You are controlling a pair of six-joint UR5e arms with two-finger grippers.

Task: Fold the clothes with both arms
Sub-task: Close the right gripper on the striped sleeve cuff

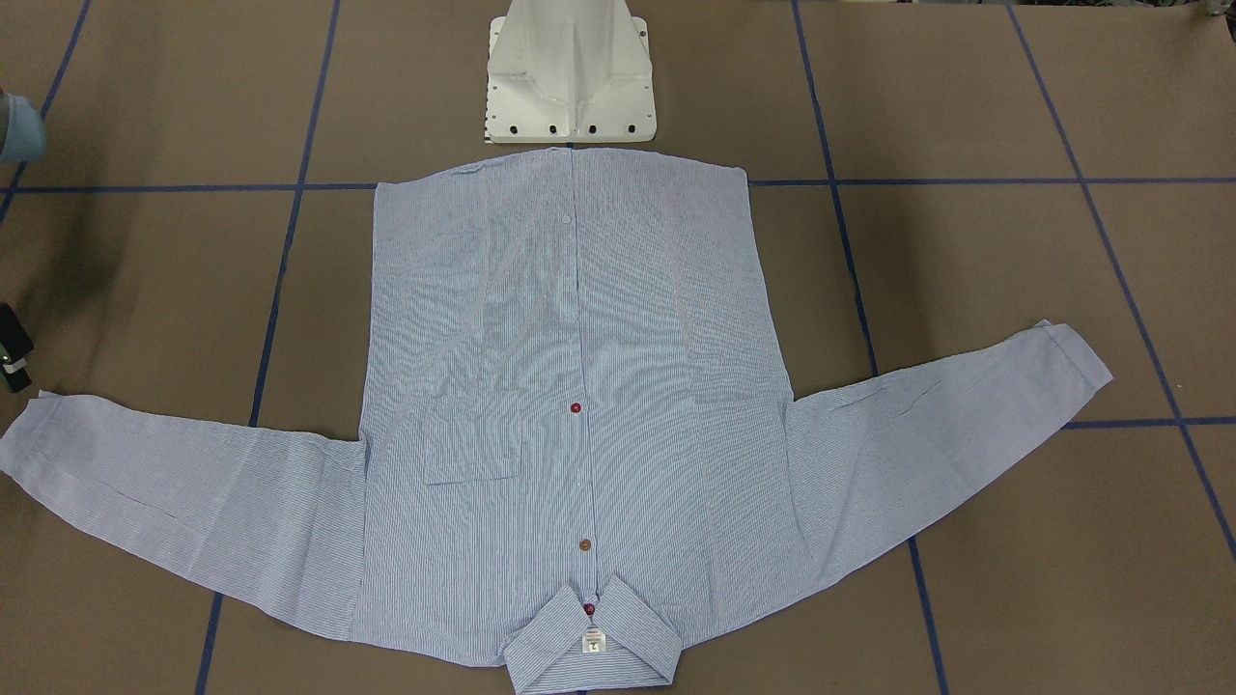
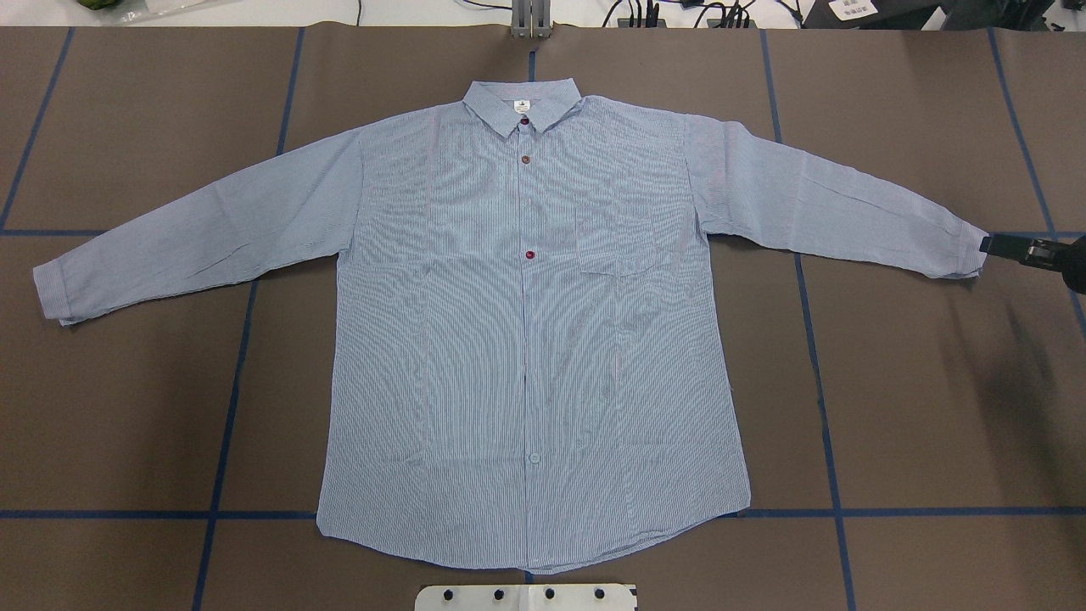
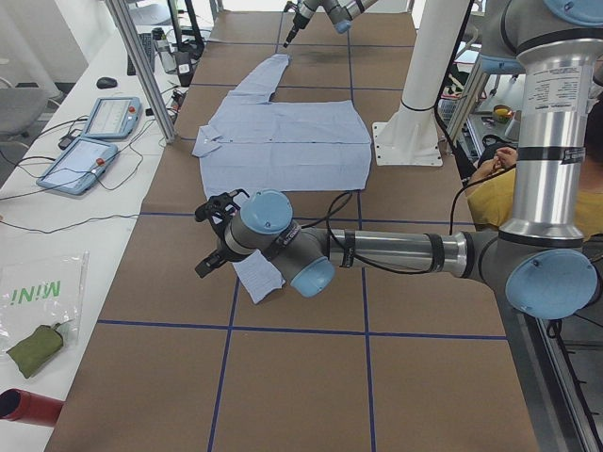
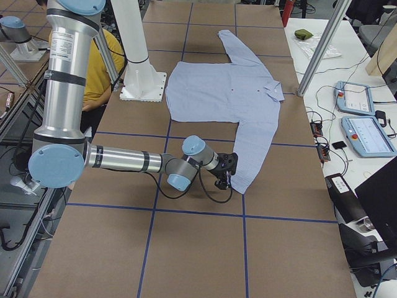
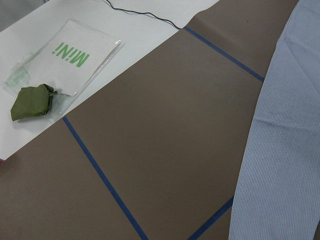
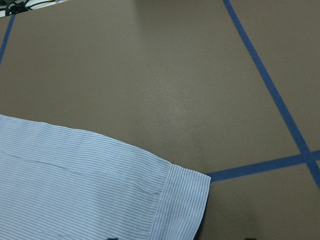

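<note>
The light blue striped shirt (image 2: 526, 322) lies flat and face up on the brown table, buttoned, with both sleeves spread out. Its collar (image 2: 522, 106) points away from the robot base. My right gripper (image 2: 994, 245) hovers low just off the right cuff (image 2: 963, 253). In the right wrist view that cuff (image 6: 182, 205) lies flat, and only two dark fingertip edges, set wide apart, show at the bottom, so the gripper is open. My left gripper (image 3: 215, 235) is raised well clear of the left cuff (image 3: 256, 278), and I cannot tell whether it is open or shut.
The white pedestal base (image 1: 570, 72) stands at the shirt's hem. A white side bench beyond the left sleeve carries a green pouch (image 5: 30, 102), a plastic bag (image 5: 70, 57) and tablets (image 3: 89, 155). An aluminium post stands at the table's far edge. A person in yellow (image 4: 102, 68) sits behind the base.
</note>
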